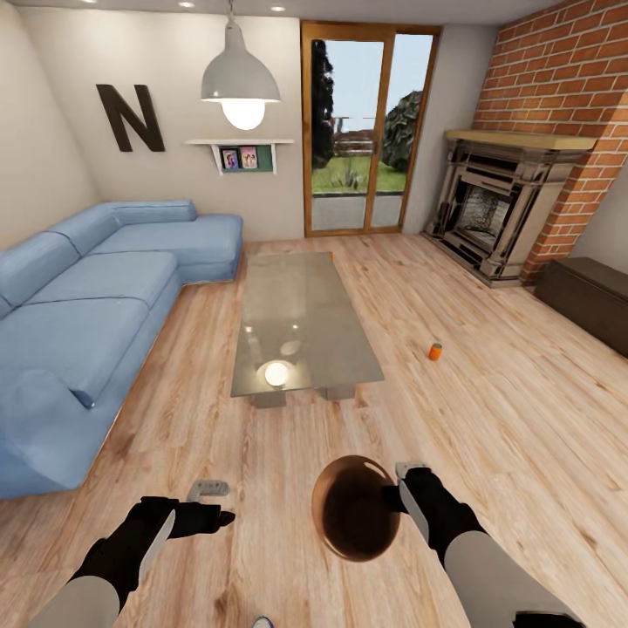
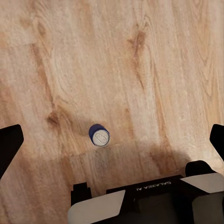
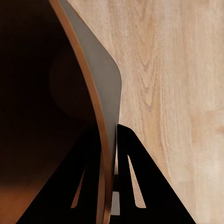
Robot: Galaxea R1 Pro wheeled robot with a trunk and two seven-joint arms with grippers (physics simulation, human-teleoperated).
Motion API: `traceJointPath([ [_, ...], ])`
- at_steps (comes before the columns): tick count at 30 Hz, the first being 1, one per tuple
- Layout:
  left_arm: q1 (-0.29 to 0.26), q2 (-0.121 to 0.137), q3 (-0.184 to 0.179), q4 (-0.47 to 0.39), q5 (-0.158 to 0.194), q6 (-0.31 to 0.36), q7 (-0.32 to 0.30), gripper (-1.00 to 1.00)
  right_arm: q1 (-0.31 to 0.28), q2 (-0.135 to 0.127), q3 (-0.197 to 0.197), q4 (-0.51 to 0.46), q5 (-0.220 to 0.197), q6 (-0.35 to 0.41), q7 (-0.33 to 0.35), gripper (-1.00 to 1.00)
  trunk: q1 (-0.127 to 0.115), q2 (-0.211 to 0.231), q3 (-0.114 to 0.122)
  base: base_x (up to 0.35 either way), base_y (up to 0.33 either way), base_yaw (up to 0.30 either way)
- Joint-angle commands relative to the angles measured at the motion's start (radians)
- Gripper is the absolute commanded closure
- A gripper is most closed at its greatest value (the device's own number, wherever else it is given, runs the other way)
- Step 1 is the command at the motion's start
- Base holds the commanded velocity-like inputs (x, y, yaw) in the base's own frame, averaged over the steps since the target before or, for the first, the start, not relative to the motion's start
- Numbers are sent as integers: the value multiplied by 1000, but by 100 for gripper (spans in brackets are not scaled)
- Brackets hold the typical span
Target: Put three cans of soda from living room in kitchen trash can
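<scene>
While you are carrying the bin (image 1: 356, 510) low over the wooden floor (image 1: 488, 419), your right gripper (image 1: 403, 494) is pinching its rim, one finger inside and one outside, as the right wrist view is showing with the copper wall (image 3: 95, 121) squeezed between the black fingers (image 3: 135, 186). One orange can (image 1: 434, 351) is standing on the floor ahead and to the right, well apart from the bin and just past the corner of the glass coffee table (image 1: 301, 323). Your left gripper (image 1: 214, 516) is hanging open and holding nothing, and below it a small blue drink can is sitting on the boards. You are probably bringing the bin to the cans, so next you are needing to roll closer to the orange one and reach down with the free left hand. Around you, the blue sofa (image 1: 96, 305) is running along the left, the brick fireplace (image 1: 506, 201) is standing at the right, and glass doors (image 1: 366, 131) are letting in daylight at the back.
</scene>
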Motion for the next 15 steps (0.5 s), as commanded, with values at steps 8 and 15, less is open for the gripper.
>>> traceJointPath([
  [8,0,0,1,-1,0,-1,2,-100,2,-6,-3,0,-8,-1,3,100,0,0,0,0,1,0],
  [15,0,-1,2,1,-1,-1,23,-100,8,-85,-28,0,-21,-50,4,100,0,0,0,0,0,0],
])
